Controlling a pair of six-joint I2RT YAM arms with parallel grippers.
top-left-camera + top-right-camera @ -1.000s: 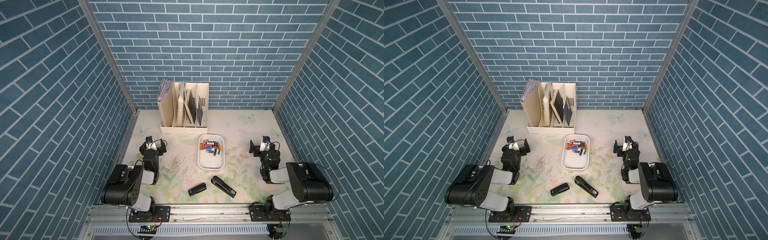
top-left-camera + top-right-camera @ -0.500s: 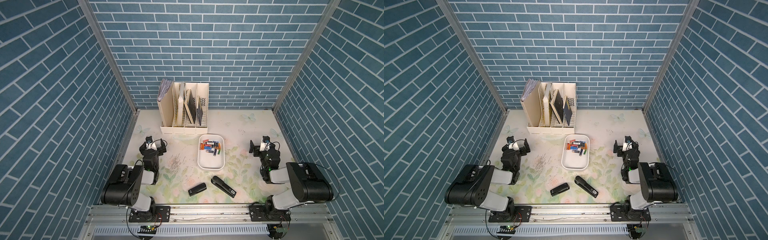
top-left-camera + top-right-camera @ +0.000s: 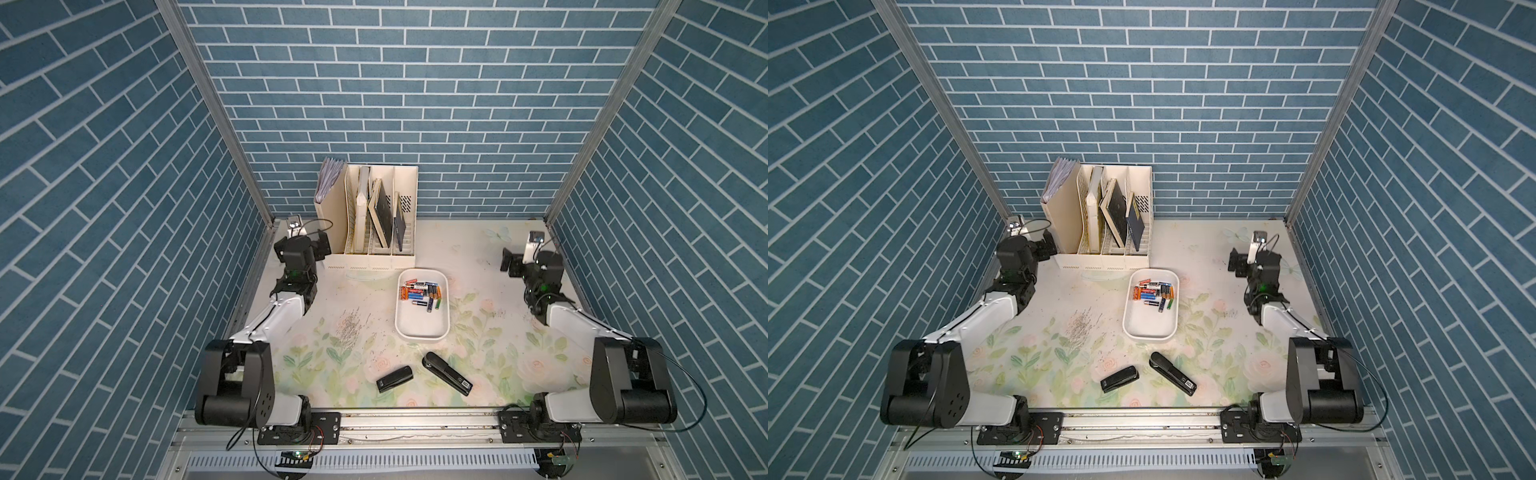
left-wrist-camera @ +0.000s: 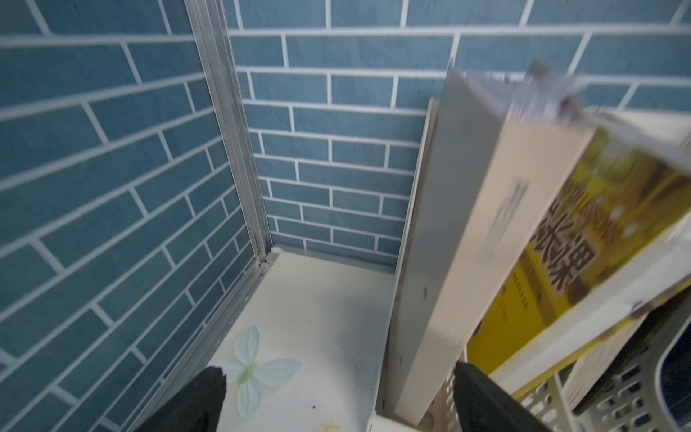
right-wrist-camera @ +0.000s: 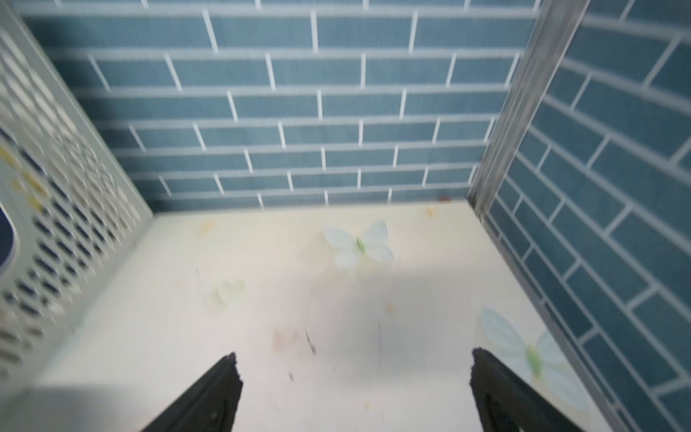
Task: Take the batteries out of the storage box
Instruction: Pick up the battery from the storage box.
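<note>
The storage box [image 3: 422, 328] [image 3: 1150, 328], a shallow white tray, sits mid-table in both top views. The batteries [image 3: 420, 293] [image 3: 1152, 296] lie heaped in its far half, in orange, blue, black and green. My left gripper [image 3: 307, 245] [image 4: 336, 374] is at the far left, close beside the file holder, open and empty. My right gripper [image 3: 517, 264] [image 5: 354, 357] hovers at the far right, well away from the box, open with only bare table between its fingers [image 5: 220, 389]. Neither wrist view shows the box or the batteries.
A cream file holder [image 3: 370, 220] [image 4: 441, 299] with books stands at the back, left of centre. Two black staplers [image 3: 395, 378] [image 3: 446, 373] lie near the front edge. Loose staples [image 3: 351, 328] are scattered left of the box. Blue brick walls enclose three sides.
In the last half second both grippers have moved away from the front, toward the back wall. Both remain open. The box and batteries have not moved.
</note>
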